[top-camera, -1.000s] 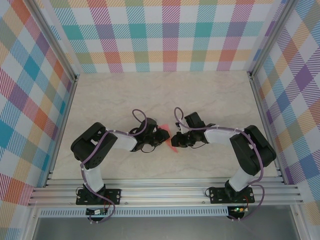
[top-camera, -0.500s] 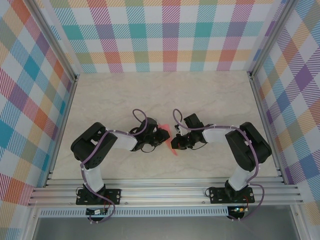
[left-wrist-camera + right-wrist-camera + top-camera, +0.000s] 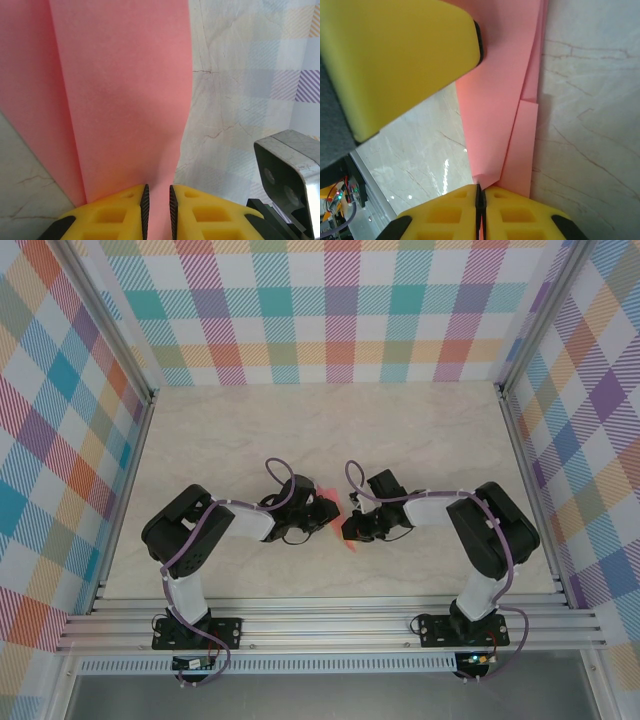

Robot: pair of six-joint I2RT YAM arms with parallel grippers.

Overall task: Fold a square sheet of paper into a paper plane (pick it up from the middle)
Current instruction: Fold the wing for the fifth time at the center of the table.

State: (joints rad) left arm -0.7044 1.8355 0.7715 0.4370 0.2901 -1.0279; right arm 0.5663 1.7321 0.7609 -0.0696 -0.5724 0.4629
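Nearest, bolted at the front edge of the table (image 3: 420,440), left arm (image 3: 205,535) and right arm (image 3: 495,535), both bent inward to meet mid-table. There, the folded pink paper (image 3: 347,541) under the left gripper (image 3: 157,192), yellow fingers barely parted with a pink layer running up between them, and pinched by the right gripper (image 3: 480,192), pads pressed together on a thin edge of the sheet. Creased lengthwise, spread above the marble top between the 2 grippers, with the plaid wall (image 3: 340,310) well beyond.
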